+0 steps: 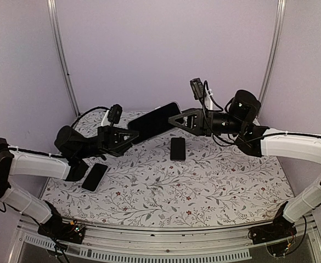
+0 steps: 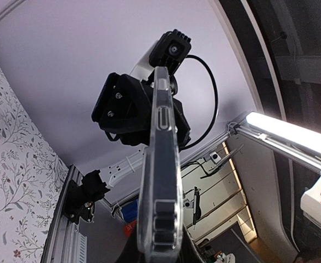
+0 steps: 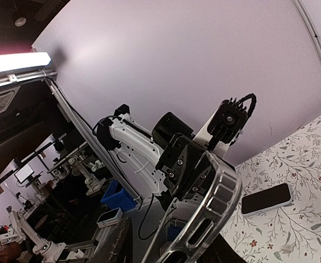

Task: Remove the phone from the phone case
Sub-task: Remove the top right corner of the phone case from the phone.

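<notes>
The phone case [image 1: 156,121], a clear shell with a black phone in it, is held in the air over the back of the table, tilted up to the right. My left gripper [image 1: 131,135] is shut on its lower left end and my right gripper [image 1: 176,119] is part open around its upper right end. In the left wrist view the phone case [image 2: 160,181] shows edge-on, running up to the right gripper [image 2: 131,107]. In the right wrist view a clear corner of the phone case [image 3: 219,198] shows, with the left gripper [image 3: 183,169] behind it.
Two bare black phones lie on the floral table cloth [image 1: 215,186]: one in the middle back [image 1: 178,148] and one at the left [image 1: 94,177], which also shows in the right wrist view [image 3: 266,199]. Lavender walls close in the back and both sides.
</notes>
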Robot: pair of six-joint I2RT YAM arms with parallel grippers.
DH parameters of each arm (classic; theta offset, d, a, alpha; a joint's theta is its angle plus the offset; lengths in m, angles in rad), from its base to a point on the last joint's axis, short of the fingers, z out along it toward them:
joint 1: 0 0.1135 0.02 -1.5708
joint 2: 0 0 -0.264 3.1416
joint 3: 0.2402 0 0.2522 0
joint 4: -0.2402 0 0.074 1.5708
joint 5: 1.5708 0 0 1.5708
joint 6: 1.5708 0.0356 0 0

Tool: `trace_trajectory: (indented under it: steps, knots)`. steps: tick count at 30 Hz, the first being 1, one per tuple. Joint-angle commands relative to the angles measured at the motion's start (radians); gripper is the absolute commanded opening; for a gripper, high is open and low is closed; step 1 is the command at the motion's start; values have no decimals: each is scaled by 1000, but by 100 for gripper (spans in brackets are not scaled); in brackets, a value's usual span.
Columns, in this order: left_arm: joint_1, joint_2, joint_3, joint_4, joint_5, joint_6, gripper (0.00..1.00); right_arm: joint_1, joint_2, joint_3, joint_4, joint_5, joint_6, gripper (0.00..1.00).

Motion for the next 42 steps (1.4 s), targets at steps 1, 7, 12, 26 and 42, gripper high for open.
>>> trace_trajectory:
  steps: [1,7,12,26,42]
  knots:
    - [-33,-19,58,163,-23,-20,0,3,13,-21,37,-14,4,40]
    - [-36,-36,65,180,-26,-20,0,-15,11,-54,69,-5,24,40]
    - [-37,-55,65,193,-27,-17,0,-44,0,-103,74,13,48,41]
    - [-33,-107,73,105,-22,40,0,-60,-27,-147,40,45,48,61]
    - [11,-160,31,14,-30,84,0,-60,-94,-131,-139,128,-7,83]
